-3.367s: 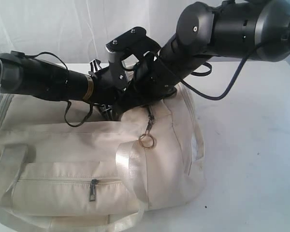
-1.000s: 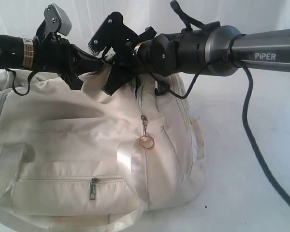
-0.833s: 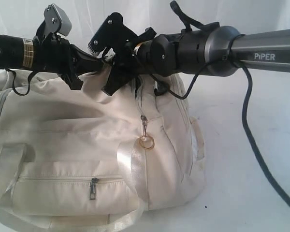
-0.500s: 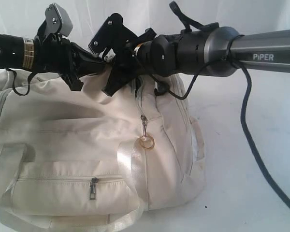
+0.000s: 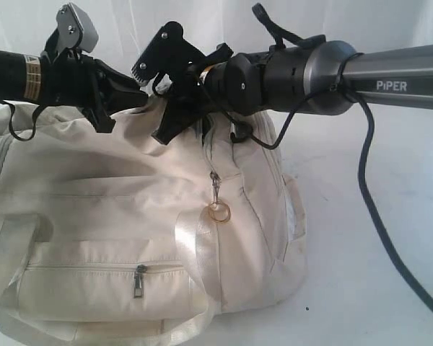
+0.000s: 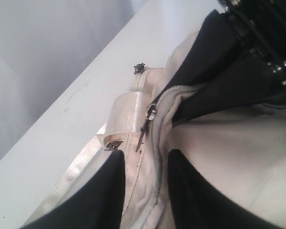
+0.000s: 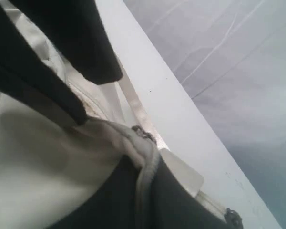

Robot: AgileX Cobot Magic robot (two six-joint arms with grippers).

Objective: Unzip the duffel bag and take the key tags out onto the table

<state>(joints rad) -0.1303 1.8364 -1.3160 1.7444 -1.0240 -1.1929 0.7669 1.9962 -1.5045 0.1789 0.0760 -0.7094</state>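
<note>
The left gripper [image 5: 135, 92] is part open around the top edge of the bag [image 5: 94, 194]. In the left wrist view its 2 fingers [image 6: 97, 195] stand slightly apart, with the zip edge loosely between them. Just past the fingertips a zip pull [image 6: 148, 117] hangs off that edge, and beyond it is the dark right gripper. The right gripper [image 5: 151, 101] meets the left one nearly tip to tip above the bag. Its jaws are spread wide, with 1 finger cocked up clear of the cloth and the other down against the raised fabric; whether that lower finger hooks the cloth I cannot tell. Below both grippers the bag sits on the surface [image 5: 368, 238], its top tented up toward them. Under the right gripper a ring [image 5: 218, 210] hangs on a clip, just beside a shiny handle [image 5: 195, 249]. Lower still, under the left gripper, is a pocket pull [image 5: 138, 282].
</note>
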